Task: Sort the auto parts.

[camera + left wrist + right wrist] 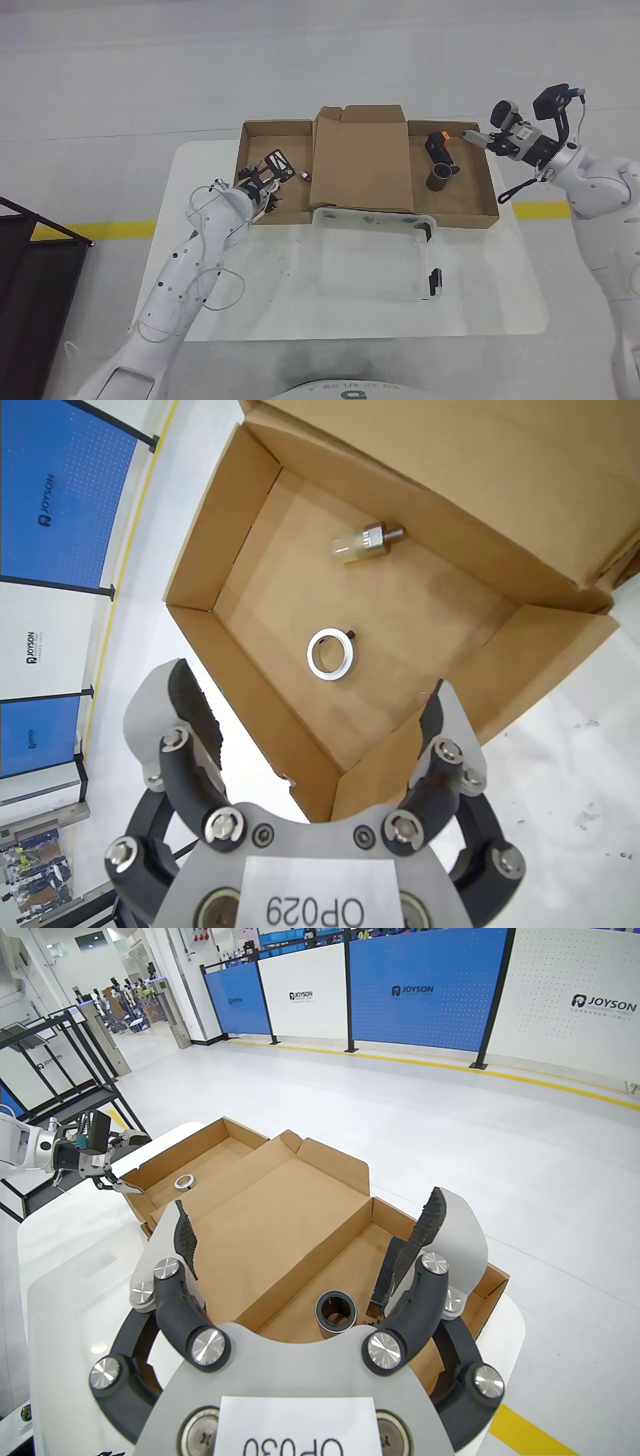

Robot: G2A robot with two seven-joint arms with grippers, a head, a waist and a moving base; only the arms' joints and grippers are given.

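L claw [310, 680] spread wide, nothing btwn the pads, hanging over the near corner of the box's [210, 565] left compt. Directly below and a touch ahead of the fingertips is a silver ring [331, 653]. It lies flat on the cardboard floor, hole up, w/ a small set screw on the rim side away from the claw.

Farther ahead, past the ring & apart from it, is a stud [362, 543] on its side. Its long axis runs approx parallel to the finger-to-finger line, threaded end toward the middle flap.

My read: if the stud is next, wrist needs approx a quarter turn so pads close across the body, not end-to-end. Ring flat = poor pinch, prob. needs an edge grab.

R claw [307, 1200] also spread, holding nothing, well apart at the box's other end. Below it a black sleeve [335, 1310] stands upright, black block [384, 1278] just beside. L arm clearly nearer ring & stud.
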